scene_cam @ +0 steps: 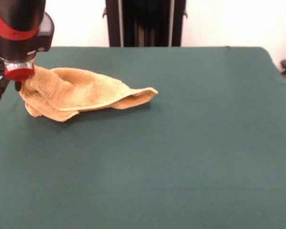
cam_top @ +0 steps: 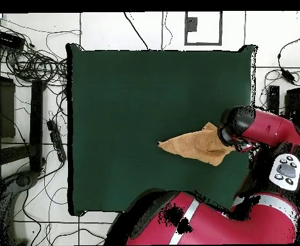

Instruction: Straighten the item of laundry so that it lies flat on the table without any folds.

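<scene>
The item of laundry (scene_cam: 81,93), an orange-tan terry towel, lies crumpled and folded on the table (scene_cam: 181,143) near its far left corner in the front view. Its left end rises to my gripper (scene_cam: 25,81), which hangs under the red and black arm and is open. The rest of the towel trails to the right into a pointed tip. In the overhead view the towel (cam_top: 194,145) lies near the right edge of the table (cam_top: 133,96), with my gripper (cam_top: 228,142) at its right end. One dark fingertip shows below the arm's head in the front view.
The table's left edge in the front view is close to my gripper. The robot's pedestal (scene_cam: 145,21) stands behind the far edge. In the overhead view, cables (cam_top: 37,64) and equipment lie on the floor left of the table.
</scene>
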Available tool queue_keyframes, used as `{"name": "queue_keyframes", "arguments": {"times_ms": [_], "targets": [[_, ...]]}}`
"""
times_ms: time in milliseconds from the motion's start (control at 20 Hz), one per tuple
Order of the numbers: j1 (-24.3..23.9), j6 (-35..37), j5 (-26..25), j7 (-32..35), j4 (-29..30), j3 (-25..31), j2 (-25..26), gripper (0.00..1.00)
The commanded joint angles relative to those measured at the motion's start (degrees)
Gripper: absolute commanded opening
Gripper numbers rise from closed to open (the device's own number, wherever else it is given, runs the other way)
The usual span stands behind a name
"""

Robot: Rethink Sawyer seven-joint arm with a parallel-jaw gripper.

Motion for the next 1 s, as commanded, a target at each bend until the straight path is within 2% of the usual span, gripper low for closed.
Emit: {"name": "queue_keyframes", "arguments": {"times_ms": [50, 250, 700, 1000], "targets": [[-4.28, -6.10, 4.07, 1.41, 8.37, 7.95, -5.83, 1.00], [-4.41, -6.09, 4.57, 1.29, 9.33, 8.64, -5.97, 1.00], [-2.92, 2.75, 5.63, 3.04, 5.28, 8.09, -6.48, 1.00], [-1.89, 4.32, 6.77, 5.00, 4.63, 7.83, -6.41, 1.00]]}}
